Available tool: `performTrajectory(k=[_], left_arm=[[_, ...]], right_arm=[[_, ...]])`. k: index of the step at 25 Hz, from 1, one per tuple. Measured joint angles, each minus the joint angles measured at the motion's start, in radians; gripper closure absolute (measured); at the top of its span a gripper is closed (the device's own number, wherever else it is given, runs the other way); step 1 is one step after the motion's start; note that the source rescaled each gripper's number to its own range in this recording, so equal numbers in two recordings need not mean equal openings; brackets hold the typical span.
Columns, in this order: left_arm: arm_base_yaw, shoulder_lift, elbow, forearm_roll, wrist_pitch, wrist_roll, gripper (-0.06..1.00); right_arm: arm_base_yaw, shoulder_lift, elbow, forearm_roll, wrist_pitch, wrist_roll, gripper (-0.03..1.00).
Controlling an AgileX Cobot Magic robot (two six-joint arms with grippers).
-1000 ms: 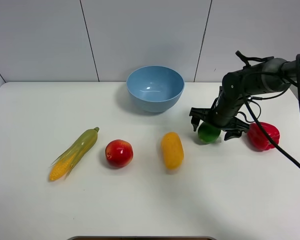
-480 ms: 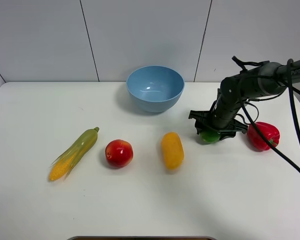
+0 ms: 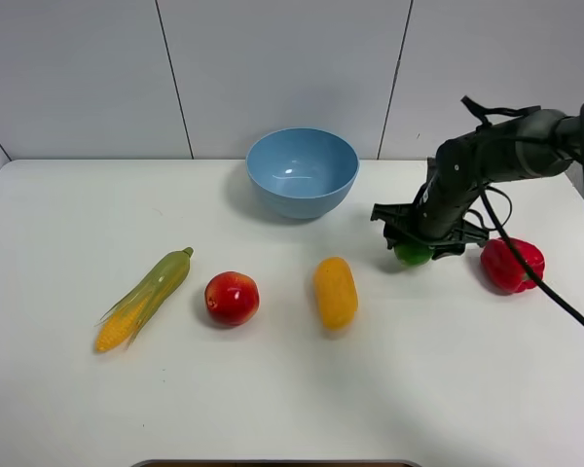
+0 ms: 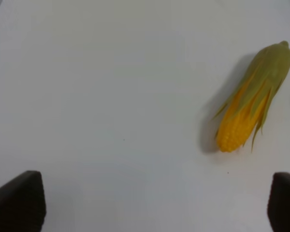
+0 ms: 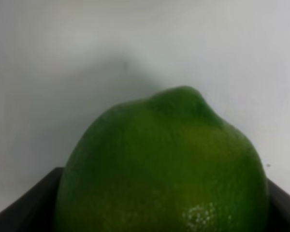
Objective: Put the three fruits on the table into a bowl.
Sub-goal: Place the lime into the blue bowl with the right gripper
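My right gripper is shut on the round green lime, right of the middle of the white table. In the right wrist view the lime fills the picture between the dark fingers. The red apple and the yellow-orange mango-like fruit lie on the table in front of the light blue bowl, which holds nothing. My left gripper is open above bare table, out of the exterior view.
A corn cob in a green husk lies left of the apple and shows in the left wrist view. A red bell pepper sits just right of the right gripper. A tiled wall stands behind the table.
The right gripper's fingers were spread around the lime a second ago; they have closed on it, and gripper and lime have shifted slightly toward the back.
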Motion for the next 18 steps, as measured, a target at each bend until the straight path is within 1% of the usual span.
performTrajectory(k=[4,7,9,13,18], left_arm=[[0.0,0.0,0.0,0.0,0.0,0.001,0.18],[0.0,0.0,0.0,0.0,0.0,0.001,0.18],[0.0,0.0,0.0,0.0,0.0,0.001,0.18],[0.0,0.0,0.0,0.0,0.0,0.001,0.18],[0.0,0.0,0.0,0.0,0.0,0.001,0.18]], right_arm=[[0.0,-0.129,0.0,-0.027,0.003,-0.005,0.8],[0.0,-0.226,0.0,-0.034,0.003,-0.044,0.8],[0.01,-0.282,0.0,-0.036,-0.009,-0.089,0.8],[0.055,-0.351,0.0,-0.013,-0.098,-0.214,0.8],[0.105,-0.345,0.0,0.082,-0.24,-0.381,0.8]])
